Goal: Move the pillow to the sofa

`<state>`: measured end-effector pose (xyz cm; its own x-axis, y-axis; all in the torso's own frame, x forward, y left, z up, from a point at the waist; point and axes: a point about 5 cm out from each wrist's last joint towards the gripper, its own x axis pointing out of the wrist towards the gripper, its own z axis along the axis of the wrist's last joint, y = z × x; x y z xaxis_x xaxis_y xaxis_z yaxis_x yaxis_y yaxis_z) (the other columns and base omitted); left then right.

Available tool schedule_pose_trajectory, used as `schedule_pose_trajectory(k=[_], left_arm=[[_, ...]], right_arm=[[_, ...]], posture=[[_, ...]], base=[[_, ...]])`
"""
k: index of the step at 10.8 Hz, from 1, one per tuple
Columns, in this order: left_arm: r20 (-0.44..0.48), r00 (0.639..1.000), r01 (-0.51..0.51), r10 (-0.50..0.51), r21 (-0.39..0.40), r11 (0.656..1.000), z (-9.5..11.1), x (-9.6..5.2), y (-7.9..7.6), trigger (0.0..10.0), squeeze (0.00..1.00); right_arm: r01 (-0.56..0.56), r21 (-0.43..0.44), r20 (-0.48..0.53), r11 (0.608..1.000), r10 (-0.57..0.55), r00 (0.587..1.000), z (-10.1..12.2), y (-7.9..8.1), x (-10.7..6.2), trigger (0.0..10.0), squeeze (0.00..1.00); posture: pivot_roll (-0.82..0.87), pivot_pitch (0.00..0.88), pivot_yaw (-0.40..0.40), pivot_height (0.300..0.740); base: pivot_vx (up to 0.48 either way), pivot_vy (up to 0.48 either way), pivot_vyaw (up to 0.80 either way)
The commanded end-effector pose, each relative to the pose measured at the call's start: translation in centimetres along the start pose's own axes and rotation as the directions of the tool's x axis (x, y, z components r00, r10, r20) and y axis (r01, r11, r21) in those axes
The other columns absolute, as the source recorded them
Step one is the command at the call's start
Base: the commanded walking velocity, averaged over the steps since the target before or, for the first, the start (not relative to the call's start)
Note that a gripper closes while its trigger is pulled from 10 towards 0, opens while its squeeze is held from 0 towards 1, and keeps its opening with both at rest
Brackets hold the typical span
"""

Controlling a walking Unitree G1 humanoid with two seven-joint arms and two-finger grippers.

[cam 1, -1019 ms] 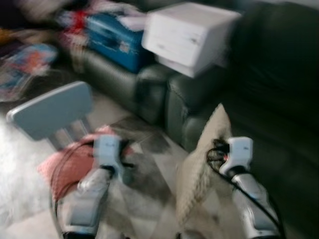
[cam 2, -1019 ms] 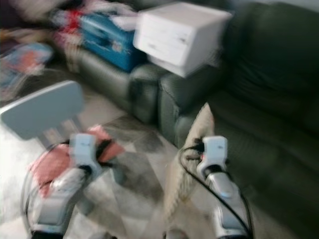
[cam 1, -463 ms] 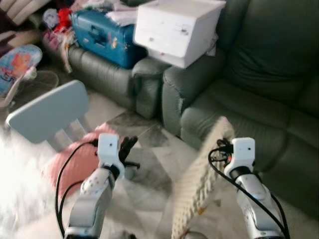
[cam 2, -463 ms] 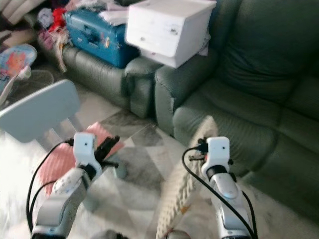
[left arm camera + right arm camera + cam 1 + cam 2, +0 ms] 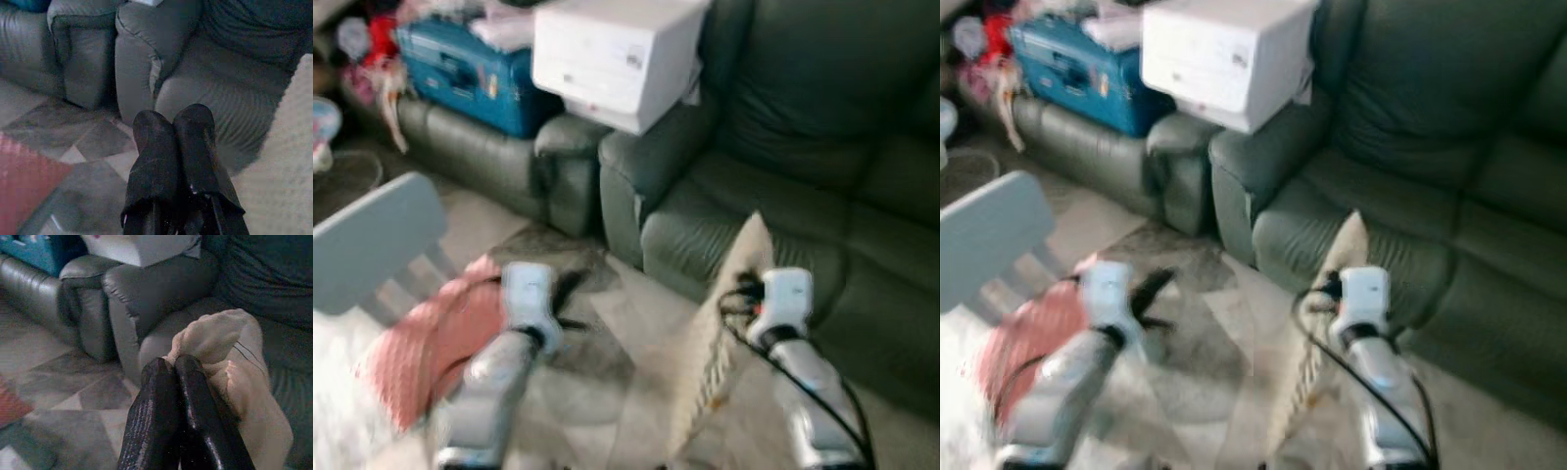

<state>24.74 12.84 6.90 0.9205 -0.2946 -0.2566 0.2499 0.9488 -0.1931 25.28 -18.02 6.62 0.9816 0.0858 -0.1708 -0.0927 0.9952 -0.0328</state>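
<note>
In front of the dark green leather sofa (image 5: 803, 186), the right gripper (image 5: 178, 377) has its two black fingers pressed together on the top edge of the beige knitted pillow (image 5: 720, 323) — the fabric bunches up just beyond the fingertips in the right wrist view. The pillow hangs on edge above the tiled floor (image 5: 607, 392), its upper corner near the front of the sofa seat, not resting on the cushion. The left gripper (image 5: 173, 122) is held out over the floor with its fingers closed on nothing, beside a pink knitted pillow. A pale blue child's chair (image 5: 372, 245) stands to the robot's left. On the sofa armrest sits a white storage box (image 5: 607, 54), and further left a blue suitcase (image 5: 460, 69) lies on a second sofa — both blurred.
</note>
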Motion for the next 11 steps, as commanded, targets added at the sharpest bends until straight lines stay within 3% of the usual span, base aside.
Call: schedule_pose_trajectory(k=[1, 9, 11], left_arm=[[0.024, 0.999, 0.046, -0.046, -0.002, 0.999, 0.6, 0.4, -1.2, 10.0, 0.00], [0.013, 0.998, 0.063, -0.063, -0.012, 0.998, 0.4, 0.4, -1.6, 10.0, 0.00], [0.002, 0.998, 0.070, -0.070, -0.012, 0.997, 0.2, 0.4, -1.7, 10.0, 0.00]], right_arm=[[0.032, -0.017, 0.052, 0.999, -0.031, 0.998, 1.1, -0.9, 0.0, 10.0, 0.00], [0.043, -0.044, 0.079, 0.998, -0.039, 0.996, 1.8, -1.3, 0.4, 10.0, 0.00], [0.069, -0.089, 0.123, 0.994, -0.058, 0.991, 2.7, -1.6, 0.8, 10.0, 0.00]], posture=[[-0.03, 0.000, -0.013, 0.740], [-0.04, 0.000, -0.017, 0.740], [-0.04, 0.000, -0.017, 0.740]], base=[[0.420, 0.000, 0.00], [0.417, 0.000, 0.00], [0.383, 0.000, 0.00]])
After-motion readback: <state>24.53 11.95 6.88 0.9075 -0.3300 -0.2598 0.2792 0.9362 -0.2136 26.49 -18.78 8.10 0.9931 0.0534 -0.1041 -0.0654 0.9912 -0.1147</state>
